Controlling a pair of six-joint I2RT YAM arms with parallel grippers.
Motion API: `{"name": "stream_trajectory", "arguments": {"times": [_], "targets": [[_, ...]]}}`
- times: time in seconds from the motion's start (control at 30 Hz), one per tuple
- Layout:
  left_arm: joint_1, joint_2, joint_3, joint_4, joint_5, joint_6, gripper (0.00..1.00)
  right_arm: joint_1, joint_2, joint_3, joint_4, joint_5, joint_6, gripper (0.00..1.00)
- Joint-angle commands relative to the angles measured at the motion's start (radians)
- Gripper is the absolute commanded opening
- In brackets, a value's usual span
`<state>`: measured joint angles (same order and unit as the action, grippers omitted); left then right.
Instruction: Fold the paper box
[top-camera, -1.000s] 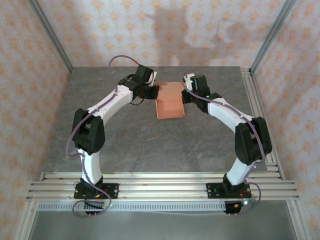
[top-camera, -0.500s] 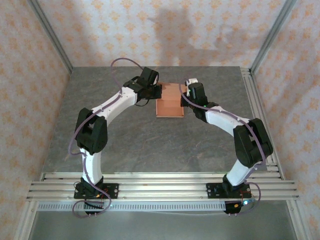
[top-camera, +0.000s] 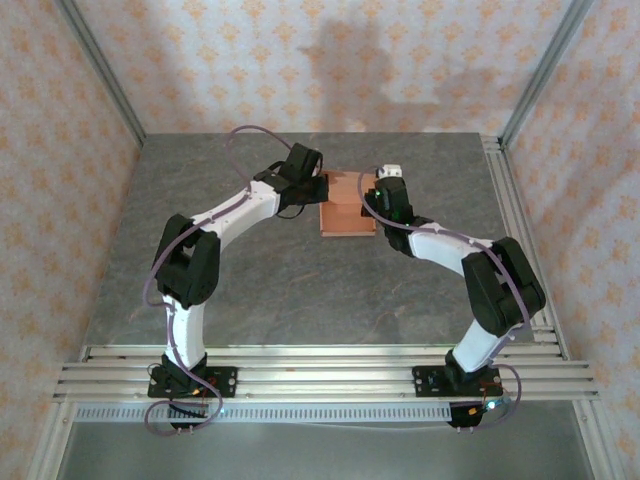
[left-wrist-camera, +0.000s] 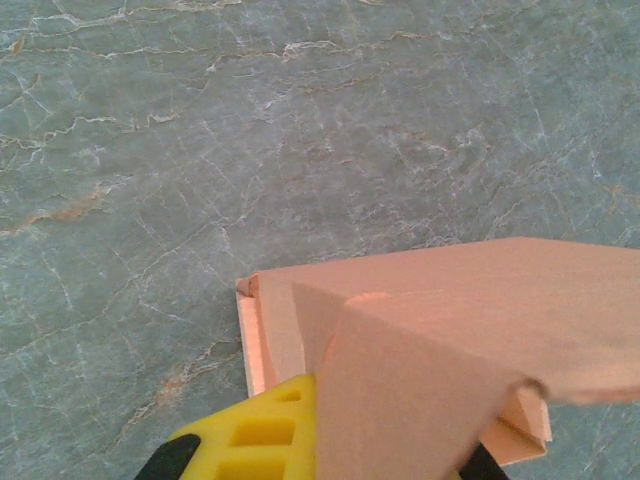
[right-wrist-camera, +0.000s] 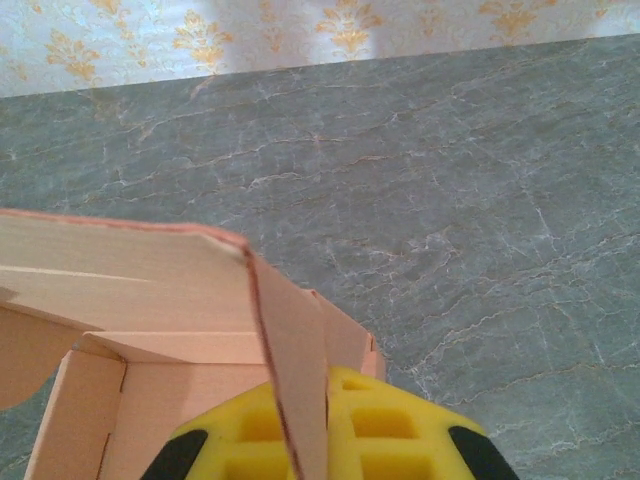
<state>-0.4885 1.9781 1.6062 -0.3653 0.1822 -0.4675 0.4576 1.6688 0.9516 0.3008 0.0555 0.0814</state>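
Grey marbled desk (top-camera: 260, 280), far-centre: the paper box (top-camera: 345, 212) lies partly erected between both arms. Its long axis appears to run near-to-far, and it opens upward. Left fingers (left-wrist-camera: 250, 440) are clamped on its left flap. Right fingers (right-wrist-camera: 370, 430) pinch its upright right wall. Raised panels lean over the card floor inside.

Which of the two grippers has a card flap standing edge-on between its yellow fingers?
The right gripper: a thin flap of the paper box runs edge-on between its fingers. On the left gripper, a broad folded panel covers the fingers.
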Motion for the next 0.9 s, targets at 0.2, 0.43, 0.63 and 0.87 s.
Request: {"name": "stream_trajectory", "arguments": {"times": [0.2, 0.43, 0.63, 0.87], "targets": [[-0.009, 0.035, -0.010, 0.031, 0.013, -0.056, 0.00, 0.009, -0.005, -0.040, 0.110, -0.003, -0.035, 0.00], [-0.009, 0.006, -0.064, 0.072, 0.002, -0.089, 0.00, 0.009, -0.002, -0.082, 0.150, -0.009, -0.045, 0.00], [-0.013, -0.014, -0.107, 0.109, -0.008, -0.117, 0.00, 0.023, -0.006, -0.124, 0.210, 0.001, -0.074, 0.00], [-0.028, -0.039, -0.162, 0.153, -0.039, -0.126, 0.00, 0.034, -0.012, -0.174, 0.274, 0.005, -0.094, 0.00]]}}
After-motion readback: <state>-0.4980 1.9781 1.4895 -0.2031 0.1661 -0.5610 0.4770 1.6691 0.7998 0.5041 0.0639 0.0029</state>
